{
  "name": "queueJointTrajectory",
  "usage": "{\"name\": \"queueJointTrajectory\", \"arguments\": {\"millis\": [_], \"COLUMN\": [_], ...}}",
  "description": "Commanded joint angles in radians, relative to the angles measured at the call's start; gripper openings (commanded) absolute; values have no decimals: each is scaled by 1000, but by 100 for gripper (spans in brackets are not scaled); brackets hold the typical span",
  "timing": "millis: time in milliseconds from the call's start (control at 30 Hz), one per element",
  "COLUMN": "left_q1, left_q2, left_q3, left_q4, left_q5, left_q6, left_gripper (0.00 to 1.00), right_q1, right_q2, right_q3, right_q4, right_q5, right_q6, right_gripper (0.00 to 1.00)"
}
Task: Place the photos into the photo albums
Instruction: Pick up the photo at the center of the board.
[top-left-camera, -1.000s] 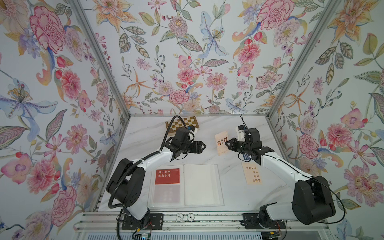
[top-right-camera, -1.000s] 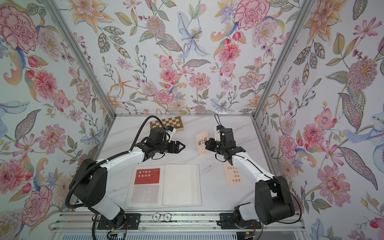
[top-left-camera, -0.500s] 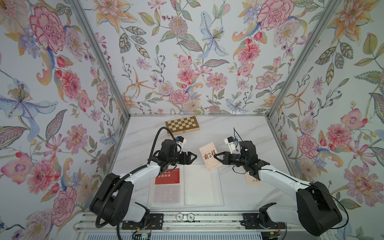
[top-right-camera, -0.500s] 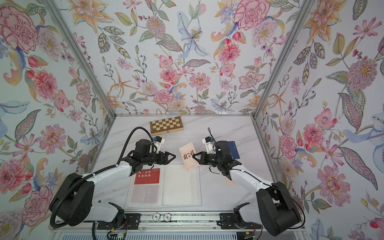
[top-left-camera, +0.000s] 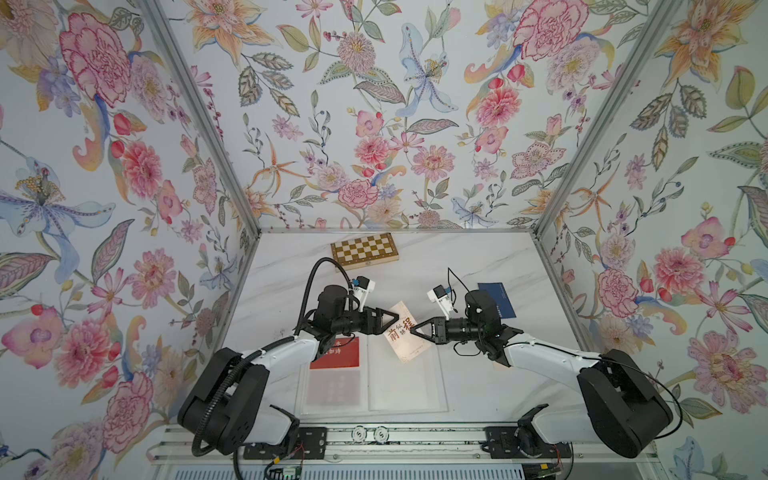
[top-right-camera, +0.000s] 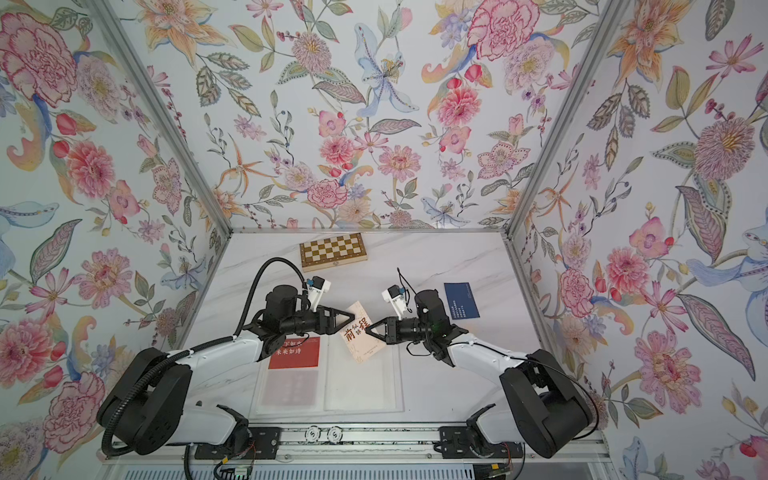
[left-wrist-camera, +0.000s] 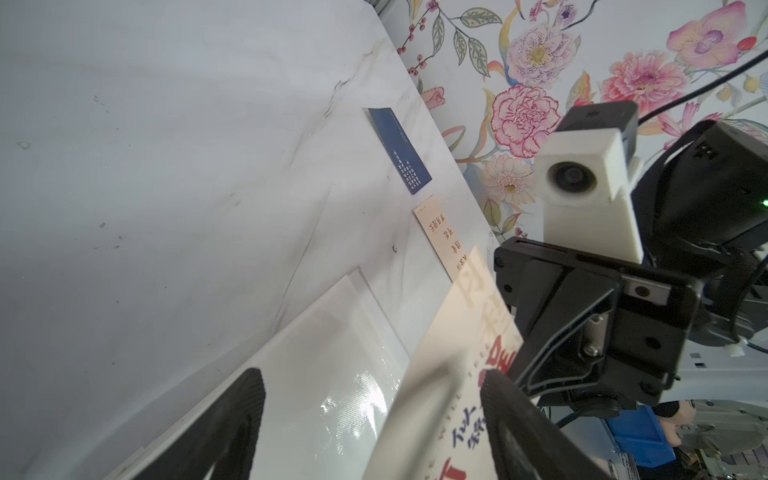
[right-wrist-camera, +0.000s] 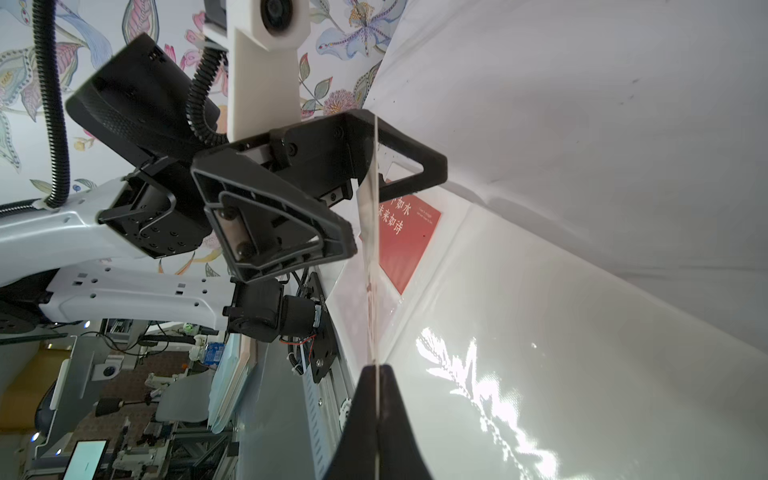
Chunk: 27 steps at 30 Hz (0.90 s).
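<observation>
The album (top-left-camera: 409, 390) is lying open and flat on the table (top-left-camera: 478, 257), its near edge sitting close to the table's front edge, and both top views are showing bare tabletop behind it and at either side. The right gripper (top-left-camera: 412, 328) is pinching a cream card (top-left-camera: 402, 332) by one edge, jaws closed tight on it, and is holding it tilted in the air over the far part of the album's right page. The right wrist view is showing that card edge-on, running away from the closed fingertips (right-wrist-camera: 361, 399). The left gripper (top-left-camera: 397, 319) is facing it from the other side with its jaws standing apart, one on each face of the card's far edge; whether either is touching the card I cannot tell. A red card (top-left-camera: 338, 357) is sitting in the upper pocket of the left page, partly under the left arm. A navy card (top-right-camera: 461, 300) is lying flat behind the right arm, near the right wall (top-left-camera: 623, 249). A second cream card (left-wrist-camera: 444, 232) is lying just beside it, nearer the album, hidden under that arm in both top views. A chessboard (top-left-camera: 363, 250) is resting by the back wall (top-left-camera: 386, 166), well apart from both arms.
</observation>
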Motion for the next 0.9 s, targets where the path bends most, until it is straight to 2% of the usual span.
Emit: {"name": "queueJointTrajectory", "arguments": {"millis": [0, 467, 867], "left_q1": [-4, -17, -21], "left_q2": [0, -6, -6], "left_q3": [-19, -20, -10], "left_q4": [90, 47, 77], "left_q5": [63, 55, 66], "left_q6": [-42, -21, -48], "left_gripper": [75, 45, 0], "right_q1": [7, -4, -29], "right_q2": [27, 65, 91], "right_q3": [1, 68, 102], "right_q4": [38, -42, -92], "right_q5": [-24, -35, -50], "right_q6": [-6, -62, -88], "right_gripper": [0, 0, 0]}}
